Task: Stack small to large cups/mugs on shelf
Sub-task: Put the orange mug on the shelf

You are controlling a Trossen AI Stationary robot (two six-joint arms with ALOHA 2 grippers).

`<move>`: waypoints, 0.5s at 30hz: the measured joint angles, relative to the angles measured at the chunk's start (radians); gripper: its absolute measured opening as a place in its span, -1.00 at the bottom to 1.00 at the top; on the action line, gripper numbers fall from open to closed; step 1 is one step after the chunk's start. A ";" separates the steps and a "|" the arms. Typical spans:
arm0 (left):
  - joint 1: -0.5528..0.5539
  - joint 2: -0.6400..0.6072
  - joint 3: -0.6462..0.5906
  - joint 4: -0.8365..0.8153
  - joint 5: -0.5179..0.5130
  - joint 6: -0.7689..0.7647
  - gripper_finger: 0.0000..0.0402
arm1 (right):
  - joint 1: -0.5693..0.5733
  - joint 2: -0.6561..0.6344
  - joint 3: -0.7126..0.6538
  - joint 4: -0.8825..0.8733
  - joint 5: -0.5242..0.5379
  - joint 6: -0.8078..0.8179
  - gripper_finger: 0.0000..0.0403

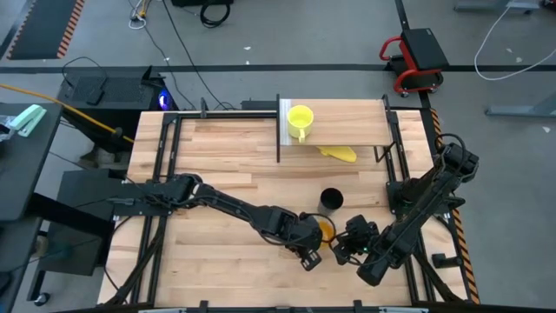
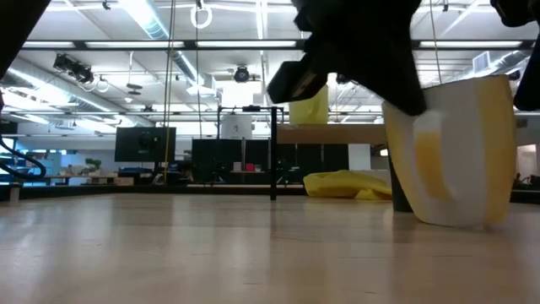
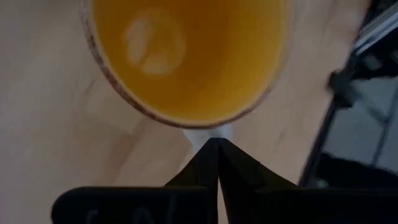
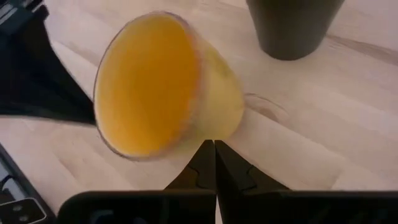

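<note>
Your left gripper (image 1: 310,253) is pinched narrow on the white handle of the orange mug (image 1: 324,229), just beside the black cup (image 1: 332,200). Lift it level toward the shelf (image 1: 343,124); the right gripper (image 1: 347,249) waits closed beside the mug.

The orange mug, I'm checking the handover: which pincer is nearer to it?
Left. The left pincer is right at the orange mug, shut on its white handle. The right pincer sits shut just beside the mug, on the side away from the left arm.
</note>
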 joint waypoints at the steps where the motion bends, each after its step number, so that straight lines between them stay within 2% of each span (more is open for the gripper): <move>1: 0.001 0.000 0.000 -0.009 0.000 0.003 -0.93 | 0.000 0.000 0.000 0.003 0.000 -0.002 -0.99; 15: 0.004 -0.007 -0.001 0.017 -0.012 0.006 -0.94 | 0.001 0.000 0.000 0.002 -0.003 -0.005 -0.99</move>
